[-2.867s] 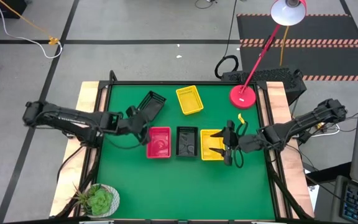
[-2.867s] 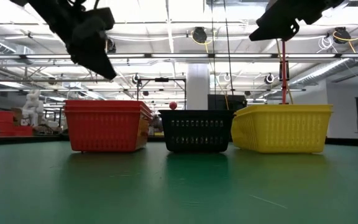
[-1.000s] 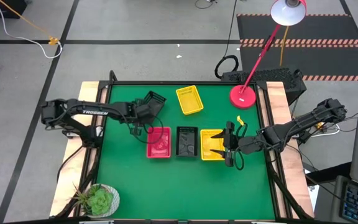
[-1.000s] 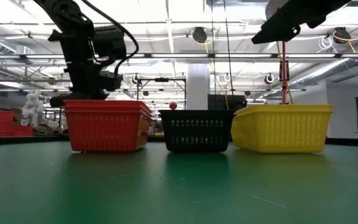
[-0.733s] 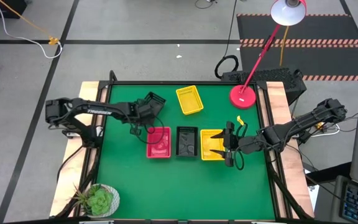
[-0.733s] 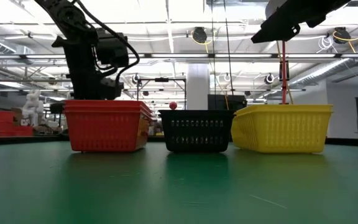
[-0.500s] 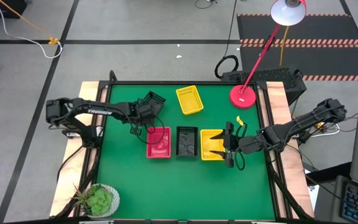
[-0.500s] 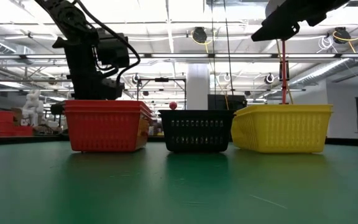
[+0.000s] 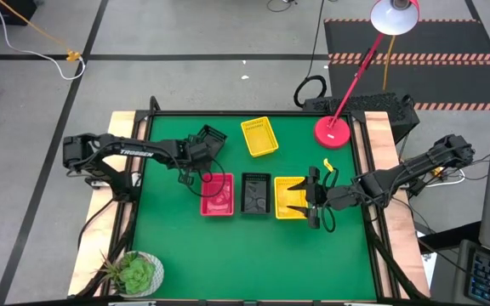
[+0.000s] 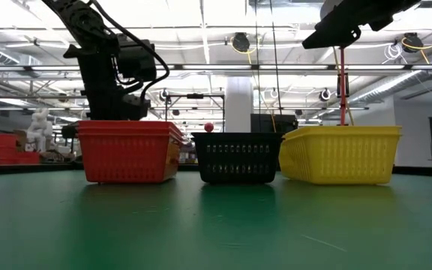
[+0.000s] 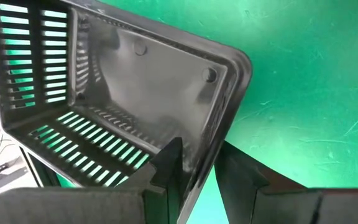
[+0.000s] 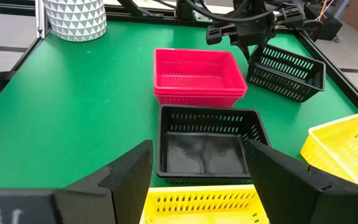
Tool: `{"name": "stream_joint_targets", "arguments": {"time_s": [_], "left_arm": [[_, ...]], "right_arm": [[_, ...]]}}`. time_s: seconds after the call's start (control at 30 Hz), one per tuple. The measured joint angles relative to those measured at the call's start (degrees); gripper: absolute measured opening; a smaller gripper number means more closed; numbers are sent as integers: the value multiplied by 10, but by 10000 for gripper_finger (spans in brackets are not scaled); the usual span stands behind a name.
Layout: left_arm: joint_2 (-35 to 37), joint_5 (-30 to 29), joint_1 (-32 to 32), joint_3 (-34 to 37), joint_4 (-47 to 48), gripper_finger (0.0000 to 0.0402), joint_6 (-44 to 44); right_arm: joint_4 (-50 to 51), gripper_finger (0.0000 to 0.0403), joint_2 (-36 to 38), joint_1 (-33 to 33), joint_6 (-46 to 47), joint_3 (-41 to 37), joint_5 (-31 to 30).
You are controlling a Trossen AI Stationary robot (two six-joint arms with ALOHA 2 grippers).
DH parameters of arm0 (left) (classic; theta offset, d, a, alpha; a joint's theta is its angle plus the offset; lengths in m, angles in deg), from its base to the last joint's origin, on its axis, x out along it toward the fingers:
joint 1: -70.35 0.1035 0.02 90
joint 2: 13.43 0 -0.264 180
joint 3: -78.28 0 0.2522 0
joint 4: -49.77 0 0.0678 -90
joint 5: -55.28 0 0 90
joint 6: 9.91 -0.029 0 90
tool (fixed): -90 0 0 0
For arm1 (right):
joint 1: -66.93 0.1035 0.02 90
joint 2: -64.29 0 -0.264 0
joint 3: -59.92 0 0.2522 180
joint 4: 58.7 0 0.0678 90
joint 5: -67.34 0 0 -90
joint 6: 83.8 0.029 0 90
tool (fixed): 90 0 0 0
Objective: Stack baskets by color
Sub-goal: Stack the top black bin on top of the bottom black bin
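Swung back from over the red stack (image 9: 217, 195) to the loose black basket (image 9: 207, 140) at table rear-left; left gripper (image 11: 197, 177) now pinching its wall. Black stack (image 9: 256, 193) sits rightward, mid-row. Right gripper (image 9: 315, 196) spread wide, idle over yellow stack (image 9: 289, 197).

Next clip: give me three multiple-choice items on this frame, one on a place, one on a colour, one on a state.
1. Where is the loose yellow basket?
A. Behind the row of three
B. In front of the row
C. Off the table

2. What colour is the middle basket of the row?
A. Red
B. Black
C. Yellow

3. What are the left gripper's fingers doing?
A. Standing apart in the air
B. Pinching a black basket's wall
C. Holding a plant

Key: 1 A, it lies toward the lamp side. 2 B, it sits between red and yellow. 3 B, the wall sits between the fingers.
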Motion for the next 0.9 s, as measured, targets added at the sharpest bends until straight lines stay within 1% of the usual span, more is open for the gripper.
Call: {"name": "stream_joint_targets", "arguments": {"time_s": [0.17,0.23,0.43,0.63,0.8,0.9], "left_arm": [[0,0,0,0,-2,91,8],[0,0,0,0,-2,83,11],[0,3,0,0,0,12,14],[0,-10,-2,0,1,20,25],[0,-11,-9,-4,6,9,27],[0,-37,-16,-19,25,17,29]], "right_arm": [[0,249,0,0,0,0,0],[0,249,0,0,0,0,0],[0,249,0,0,0,0,0],[0,249,0,0,0,0,0],[0,249,0,0,0,0,0],[0,249,0,0,0,0,0]]}}
